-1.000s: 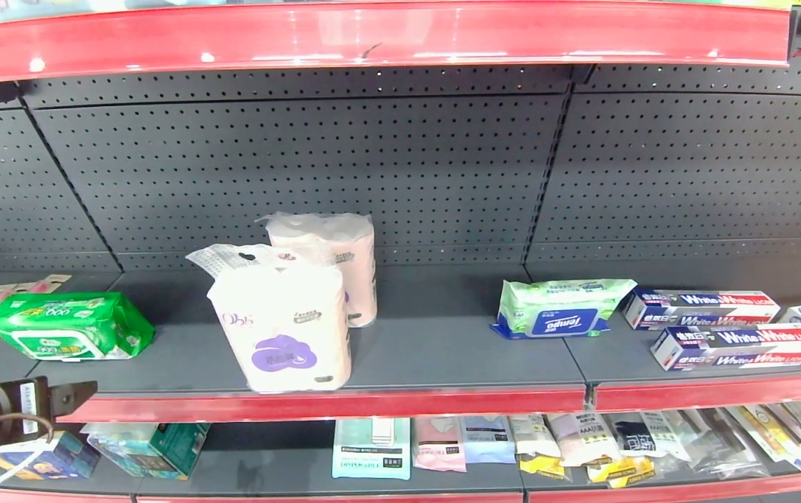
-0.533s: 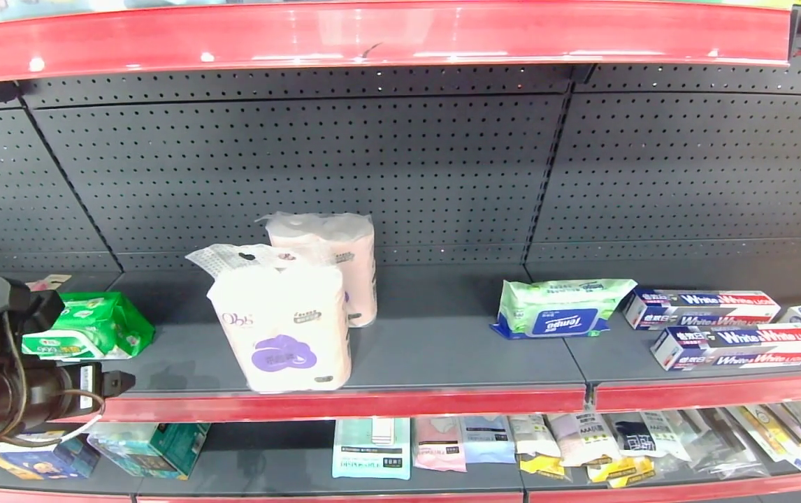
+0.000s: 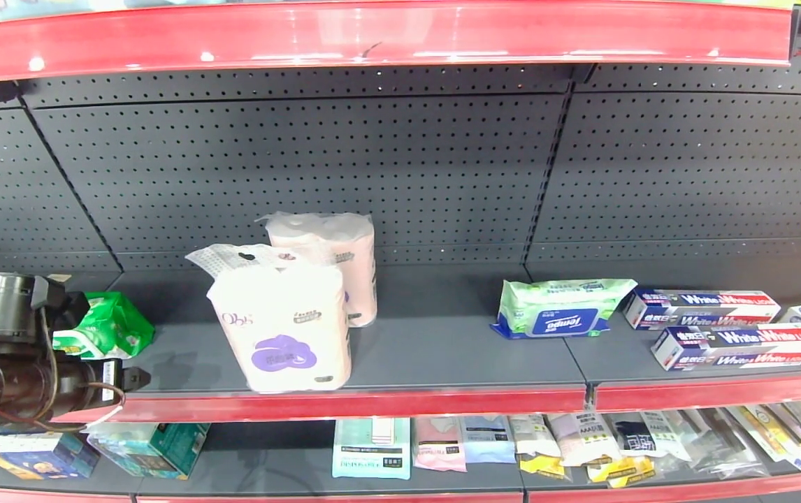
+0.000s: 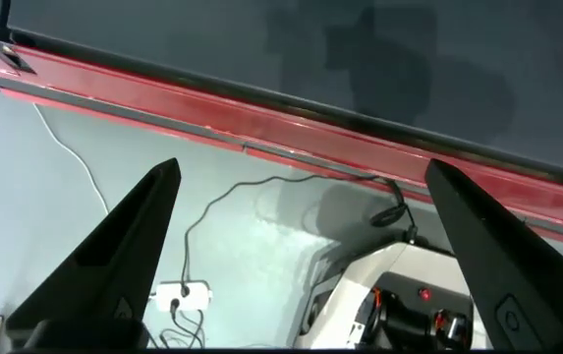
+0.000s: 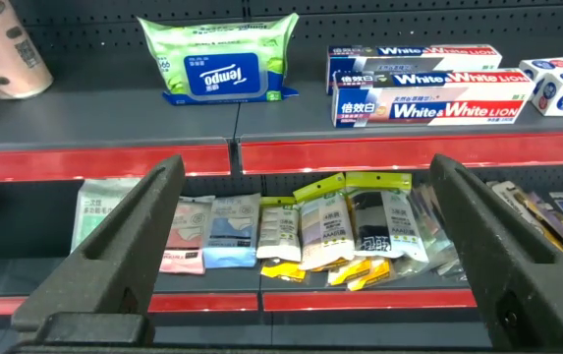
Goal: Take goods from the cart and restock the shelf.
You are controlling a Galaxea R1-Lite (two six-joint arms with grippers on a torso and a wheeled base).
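- Step, my read: between goods. Both end effectors are empty, so a fetch from the cart is due, not a placement.
- Left end effector point(image 4: 301, 172): fingers spread wide, nothing btwn them. It faces the red lip point(image 4: 261, 126) of a shelf, w/ floor & cables below.
- Left arm point(image 3: 16, 377) is at the far left of the mid shelf point(image 3: 442, 335), just in front of the green wipes pack point(image 3: 117, 321) & covering part of it.
- Right end effector point(image 5: 308, 162): spread too, empty, facing the shelf front near the blue-label wipes pack point(image 5: 220, 59) & toothpaste boxes point(image 5: 428, 103).
- Goods on the mid shelf: green pack far left, front roll pack point(image 3: 285, 328) at the lip w/ rear roll pack point(image 3: 344, 265) just behind it, blue-label pack right of centre, toothpaste boxes at the right end.
- Axes: both roll packs stand upright, long axis vertical, print on the front one facing out. The green wipes pack lies flat, the blue-label one stands on its long edge, long axis of both roughly along the shelf. The toothpaste boxes lie flat, long axis along the shelf, a bit skewed.
- Next move, prob.: pull the left arm clear of the lip w/o nudging the green pack, then go to the cart w/ fingers kept apart for a grab.
- Bare shelf btwn the roll packs & blue-label pack looks the obvious slot to fill.
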